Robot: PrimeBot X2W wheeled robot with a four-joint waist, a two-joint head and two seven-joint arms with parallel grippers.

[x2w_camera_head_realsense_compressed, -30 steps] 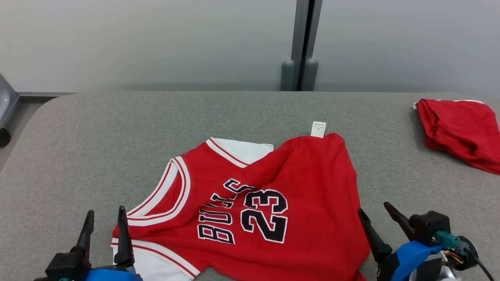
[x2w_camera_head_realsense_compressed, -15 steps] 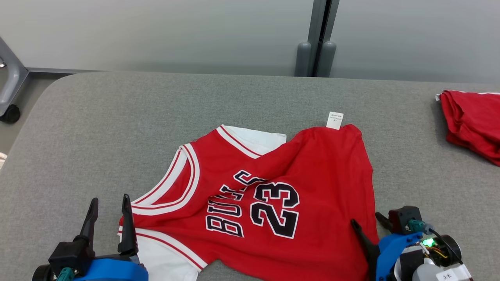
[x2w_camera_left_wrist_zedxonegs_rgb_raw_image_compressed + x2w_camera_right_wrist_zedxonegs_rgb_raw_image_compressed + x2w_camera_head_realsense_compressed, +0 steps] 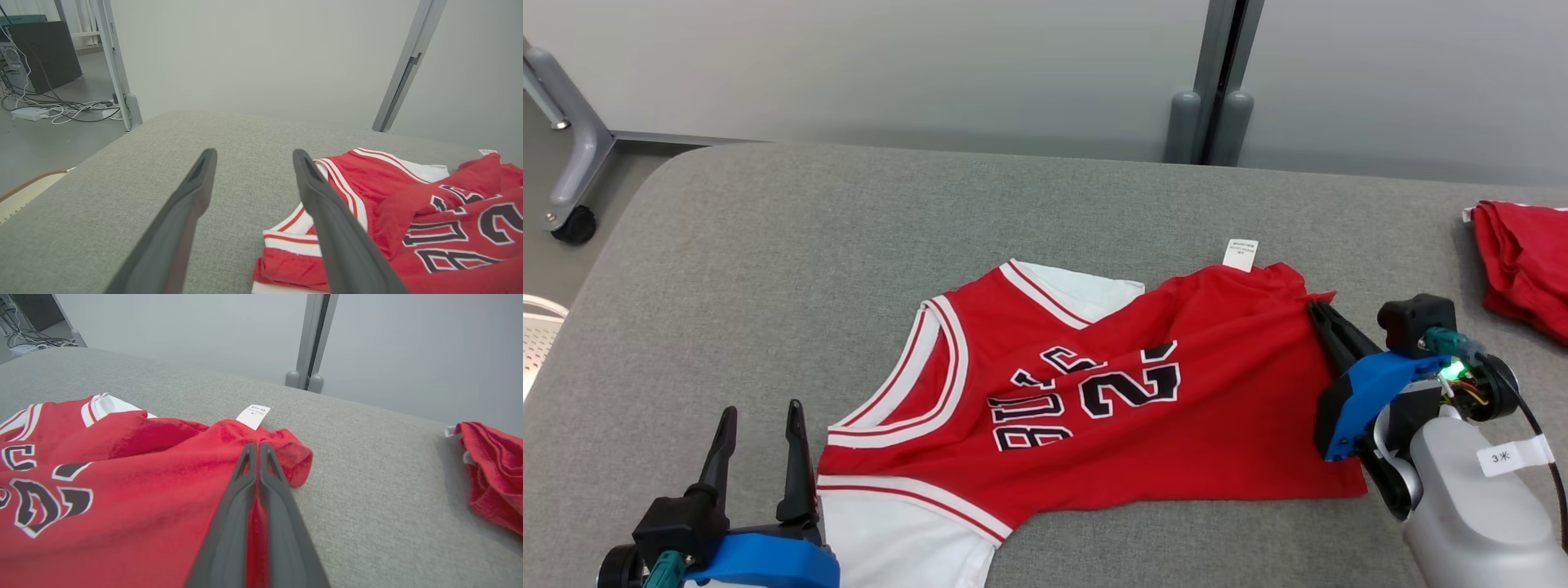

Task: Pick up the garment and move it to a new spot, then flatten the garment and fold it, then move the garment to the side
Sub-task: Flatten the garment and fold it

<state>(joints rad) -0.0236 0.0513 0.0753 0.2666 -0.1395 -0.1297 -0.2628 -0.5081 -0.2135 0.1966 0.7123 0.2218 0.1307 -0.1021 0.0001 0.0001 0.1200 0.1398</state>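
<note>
The red jersey (image 3: 1143, 408) lay crumpled near the middle of the grey worktop (image 3: 849, 245). In the head view its long axis ran from the white-trimmed shoulders at about 8 o'clock to the hem corner at about 2 o'clock, where a small white label (image 3: 1241, 254) stuck out.

The right end effector (image 3: 1319, 314) was closed on the cloth at that hem corner. In the right wrist view its two fingers met tip to tip (image 3: 254, 446), with a strip of red fabric pinched between them. The right arm therefore already had the hem end.

The left end effector (image 3: 760, 416) stood with its fingers spread wide and nothing between them. It sat at the shoulder end, with the striped armhole edge at its 3 o'clock, just beside its inner finger. The left wrist view (image 3: 254, 153) did not settle whether the finger touched the cloth.

No lift seemed to come next; the right end effector was about to let go of the cloth. The left arm was much the nearer to the shoulders but would probably stay open where it was, while the right arm alone dealt with the hem end.

A second red garment (image 3: 1523, 261) lay well apart at the worktop's right edge.
</note>
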